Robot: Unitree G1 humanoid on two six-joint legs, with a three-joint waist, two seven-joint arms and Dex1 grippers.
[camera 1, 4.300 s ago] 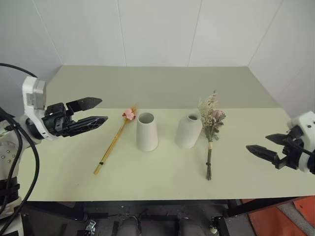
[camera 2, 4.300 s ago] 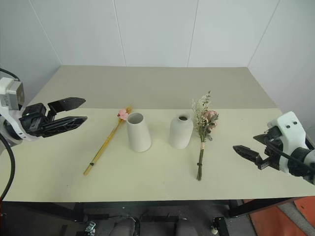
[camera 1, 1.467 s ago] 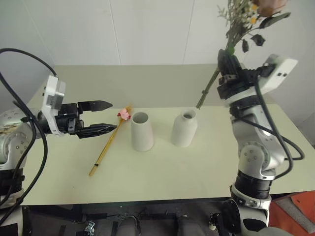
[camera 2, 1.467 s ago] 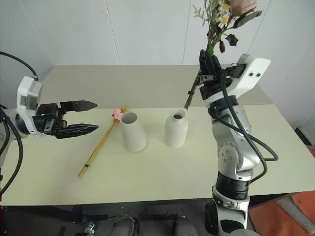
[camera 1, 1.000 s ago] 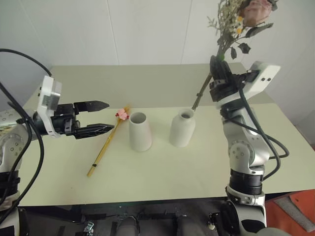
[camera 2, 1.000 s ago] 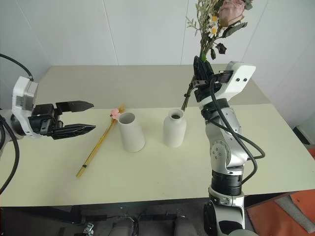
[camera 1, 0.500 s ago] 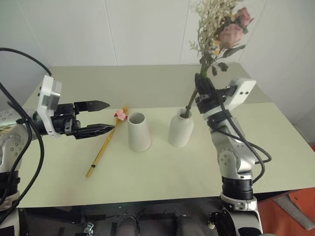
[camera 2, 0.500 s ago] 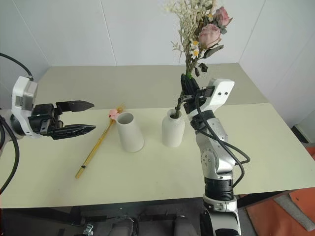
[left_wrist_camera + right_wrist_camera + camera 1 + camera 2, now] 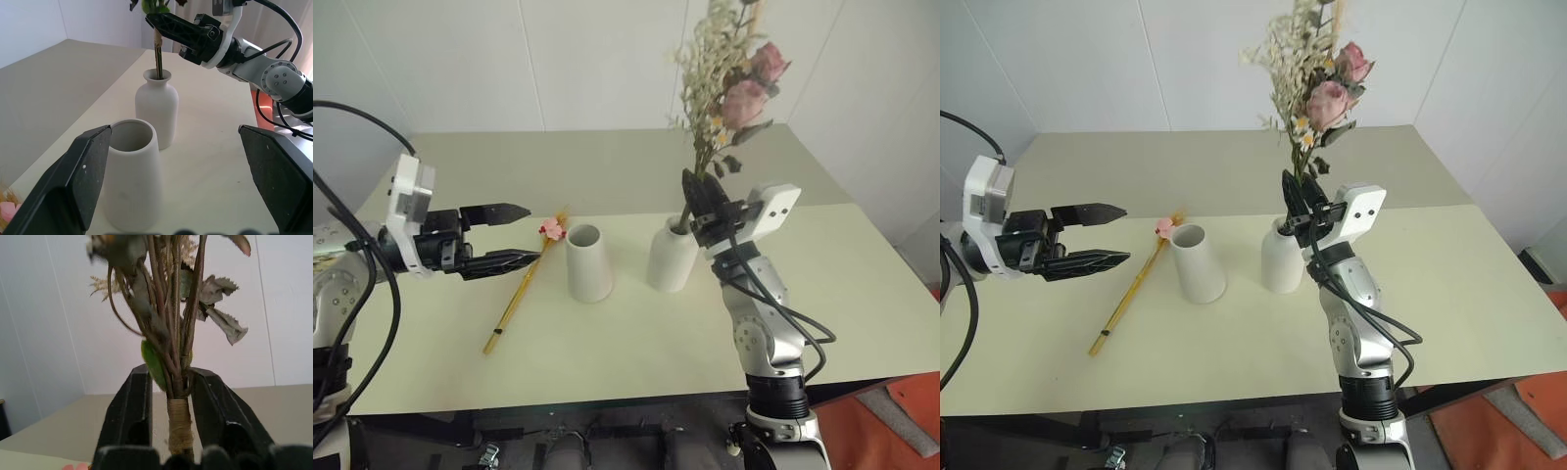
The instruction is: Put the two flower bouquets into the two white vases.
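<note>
**Rose bunch seated in the narrow-necked vase; straw bundle still to go**

The pale green worktop (image 9: 636, 333) carries both vases side by side near its middle, with the slim straw bundle lying flat to their left; the right arm has come down from a raised pose a second and a half ago, when the stem ends hung just above the vase mouth, and the rose bouquet (image 9: 1310, 83) now stands nearly upright with its stems down inside the narrow-necked vase (image 9: 1280, 258). The right gripper (image 9: 1295, 201) sits just above that vase's mouth, its jaws either side of the twine-wrapped stems; in the right wrist view they look slightly eased off the twine rather than clamped, so I judge the release is under way, though I cannot tell whether the bunch is fully let go. The left gripper (image 9: 499, 235) hovers level with its jaws wide and holding nothing, unmoved over the last second, just left of the straw bundle (image 9: 525, 291); the cone vase (image 9: 587, 262) beside it stands empty. By my reading, half the task is nearly done; next comes picking up the straw bundle for the cone vase.
</note>
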